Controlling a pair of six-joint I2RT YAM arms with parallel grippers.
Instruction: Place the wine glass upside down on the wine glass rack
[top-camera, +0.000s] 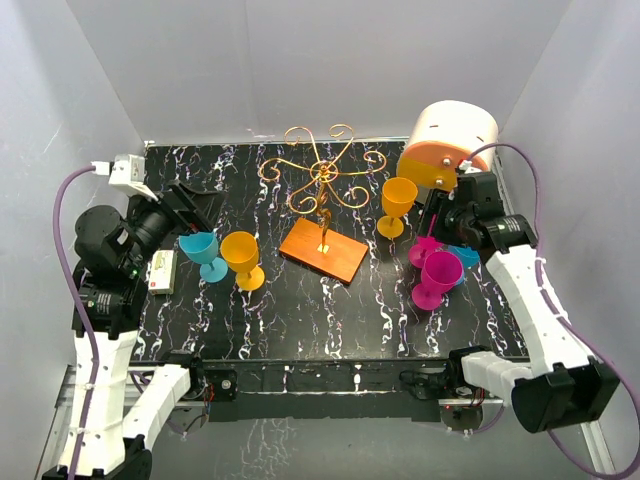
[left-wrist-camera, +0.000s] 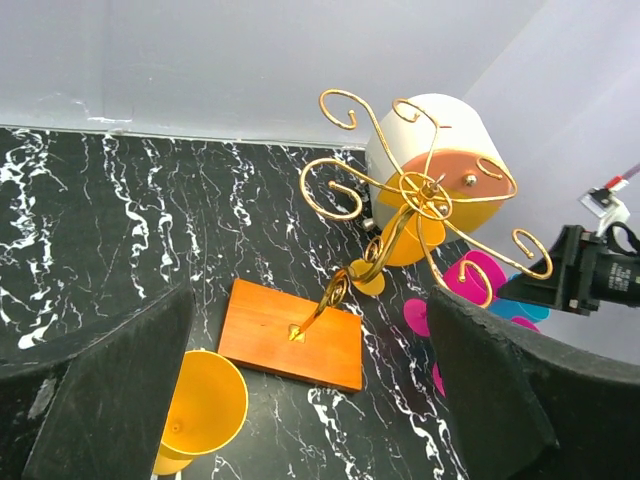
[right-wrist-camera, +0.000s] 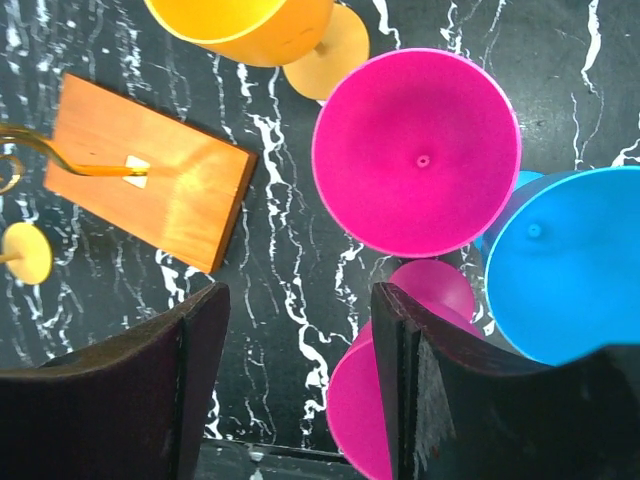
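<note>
The wine glass rack (top-camera: 322, 172) is a gold wire stand with scroll arms on an orange wooden base (top-camera: 323, 250); nothing hangs on it. Several plastic wine glasses stand upright around it: teal (top-camera: 203, 250) and yellow (top-camera: 243, 258) on the left, yellow (top-camera: 397, 203), two magenta (top-camera: 438, 275) and a blue one (top-camera: 465, 257) on the right. My right gripper (right-wrist-camera: 300, 385) is open above the magenta glasses (right-wrist-camera: 415, 150), its right finger over the nearer one (right-wrist-camera: 365, 420). My left gripper (left-wrist-camera: 300, 400) is open and empty, facing the rack (left-wrist-camera: 420, 190), with the yellow glass (left-wrist-camera: 205, 405) by its left finger.
A white and orange cylinder (top-camera: 452, 140) lies at the back right behind the yellow glass. A small white box (top-camera: 162, 270) sits by the left table edge, and the white plug block (top-camera: 128, 172) at the back left is part of my left wrist. White walls enclose the black marbled table (top-camera: 330, 320).
</note>
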